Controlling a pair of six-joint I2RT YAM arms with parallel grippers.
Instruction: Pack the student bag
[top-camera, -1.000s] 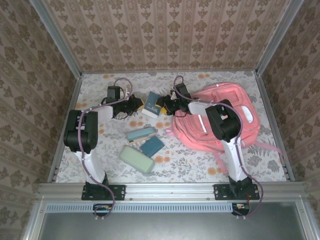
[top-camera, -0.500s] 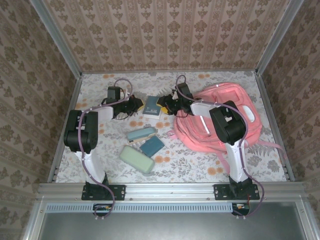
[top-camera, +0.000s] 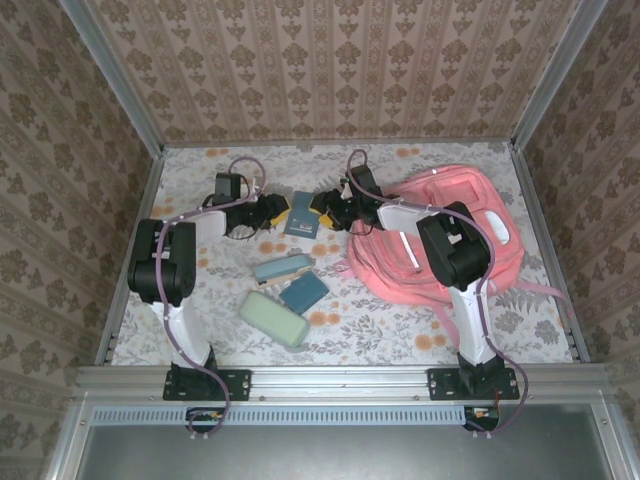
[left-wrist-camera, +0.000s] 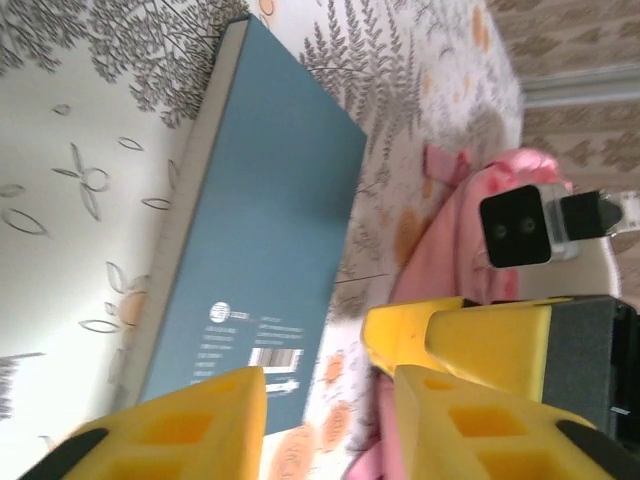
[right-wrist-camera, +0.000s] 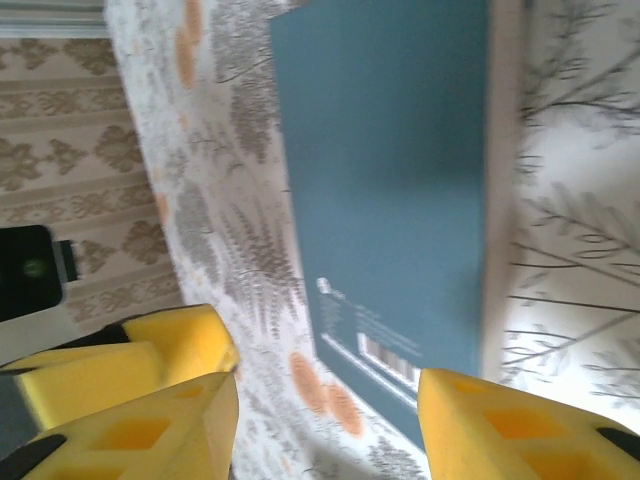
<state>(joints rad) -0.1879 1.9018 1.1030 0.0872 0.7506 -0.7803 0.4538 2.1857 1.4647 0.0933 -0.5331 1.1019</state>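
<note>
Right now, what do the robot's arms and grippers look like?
Both the left arm and right arm have chunky black joints linked by white segments, on black bases, with a purplish cable looping along each. The left gripper and right gripper each carry two blocky yellow fingers with square recessed pockets.

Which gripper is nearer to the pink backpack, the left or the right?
Right. The right gripper sits just beside the pink backpack; the left gripper lies farther, beyond the blue book.

a blue book lies flat on the floral surface. the left gripper sits just left of the book and the right gripper just right of it. the student bag lies farther right.
</note>
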